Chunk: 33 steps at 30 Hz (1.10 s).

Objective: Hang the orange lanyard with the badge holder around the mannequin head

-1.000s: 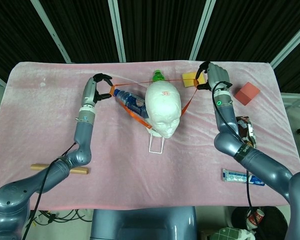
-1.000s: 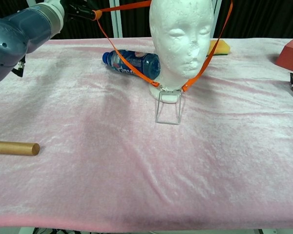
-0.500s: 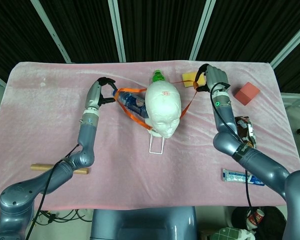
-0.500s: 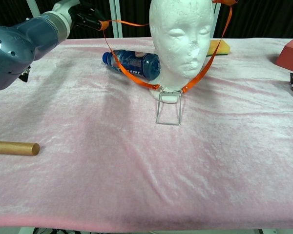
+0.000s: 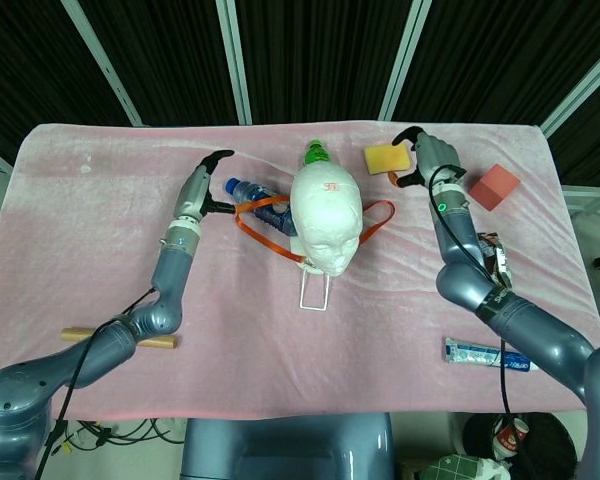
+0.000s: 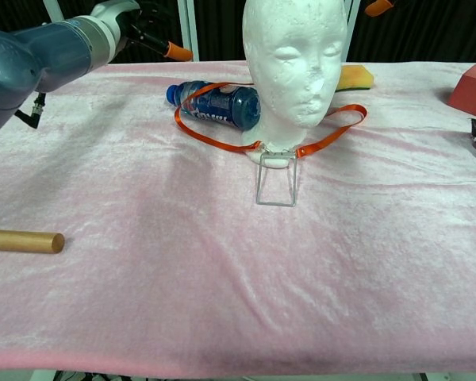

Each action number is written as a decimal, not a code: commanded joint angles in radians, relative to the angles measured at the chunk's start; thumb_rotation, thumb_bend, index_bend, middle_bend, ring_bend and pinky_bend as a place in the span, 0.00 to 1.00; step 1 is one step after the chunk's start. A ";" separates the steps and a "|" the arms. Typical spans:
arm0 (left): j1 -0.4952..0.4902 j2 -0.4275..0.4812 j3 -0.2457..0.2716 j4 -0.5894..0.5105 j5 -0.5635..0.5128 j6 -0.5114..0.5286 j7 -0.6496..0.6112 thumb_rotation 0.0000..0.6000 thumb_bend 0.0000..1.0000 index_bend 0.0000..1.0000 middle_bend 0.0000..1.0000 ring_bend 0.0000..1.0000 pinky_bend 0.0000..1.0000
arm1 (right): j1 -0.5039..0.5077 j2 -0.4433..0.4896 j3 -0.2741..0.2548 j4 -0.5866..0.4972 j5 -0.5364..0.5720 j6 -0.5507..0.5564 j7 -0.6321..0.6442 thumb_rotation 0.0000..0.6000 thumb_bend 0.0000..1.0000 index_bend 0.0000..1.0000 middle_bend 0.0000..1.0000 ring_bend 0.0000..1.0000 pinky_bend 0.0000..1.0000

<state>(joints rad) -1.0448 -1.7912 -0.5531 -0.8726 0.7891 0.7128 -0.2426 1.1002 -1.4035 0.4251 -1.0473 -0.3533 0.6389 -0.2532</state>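
Note:
The white mannequin head (image 5: pixel 325 215) (image 6: pixel 295 63) stands upright at mid-table. The orange lanyard (image 5: pixel 255 226) (image 6: pixel 214 136) hangs slack around its neck; one side drapes over a blue bottle (image 5: pixel 261 200) (image 6: pixel 218 104), the other lies on the cloth to the right (image 6: pixel 334 133). The clear badge holder (image 5: pixel 313 290) (image 6: pixel 276 182) hangs in front of the base. My left hand (image 5: pixel 204 187) (image 6: pixel 140 22) hovers left of the bottle, fingers apart, holding nothing. My right hand (image 5: pixel 426 160) is beside the yellow sponge, also empty, and only a fingertip shows in the chest view.
A yellow sponge (image 5: pixel 383 158) (image 6: pixel 354 77) and a red block (image 5: pixel 493 186) (image 6: pixel 472 89) sit at the back right. A snack packet (image 5: pixel 494 262) and a toothpaste tube (image 5: pixel 485 355) lie on the right. A wooden dowel (image 5: pixel 120 338) (image 6: pixel 22 240) lies front left. A green-capped bottle (image 5: pixel 315 152) stands behind the head.
Both hands have let go of the lanyard. It dropped from a taut stretch behind the head to a slack loop around the neck. The hands have stayed close by.

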 commanded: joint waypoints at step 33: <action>0.268 0.427 0.260 -0.578 0.414 0.270 0.209 1.00 0.15 0.19 0.12 0.00 0.03 | -0.315 0.284 -0.180 -0.252 -0.193 0.082 0.016 1.00 0.32 0.36 0.41 0.42 0.31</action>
<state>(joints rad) -0.8130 -1.4020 -0.3266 -1.4126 1.1698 0.9459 -0.0632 0.8408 -1.1805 0.2959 -1.1954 -0.4800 0.6913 -0.2174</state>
